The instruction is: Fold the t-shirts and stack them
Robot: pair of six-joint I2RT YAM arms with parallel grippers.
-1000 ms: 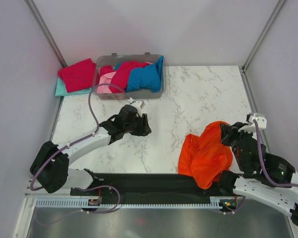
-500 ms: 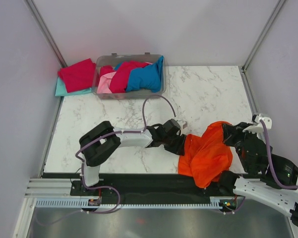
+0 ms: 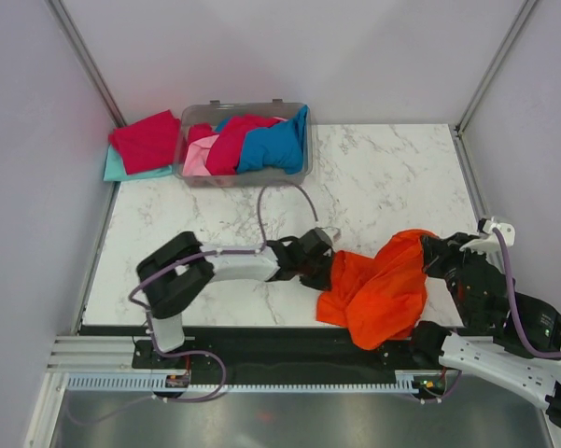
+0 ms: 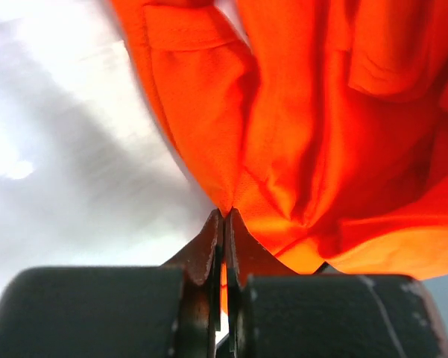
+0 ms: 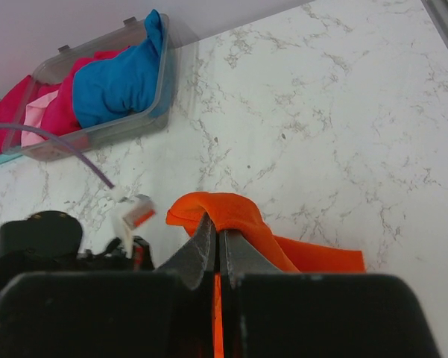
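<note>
The bright orange t-shirt (image 3: 378, 289) hangs bunched between my two grippers at the near right of the marble table. My left gripper (image 3: 323, 276) is shut on the shirt's left edge; in the left wrist view a fold of orange cloth (image 4: 305, 134) is pinched at the closed fingertips (image 4: 224, 214). The right gripper (image 3: 431, 258) is shut on the shirt's upper right part, where a hump of orange cloth (image 5: 235, 205) drapes over its tips (image 5: 218, 227). Red (image 3: 231, 140), pink (image 3: 202, 159) and blue (image 3: 275, 145) t-shirts lie in the bin.
The clear grey bin (image 3: 245, 177) stands at the back left of the table (image 3: 383, 177). Left of it a crimson shirt (image 3: 145, 140) lies on a teal one (image 3: 119, 171). Side walls close in the table. The left arm's purple cable (image 3: 280, 191) arcs above the marble.
My left arm swung right from mid-table to the orange shirt, shut on its left edge and drew that edge leftward. The right gripper stayed shut on the shirt.
</note>
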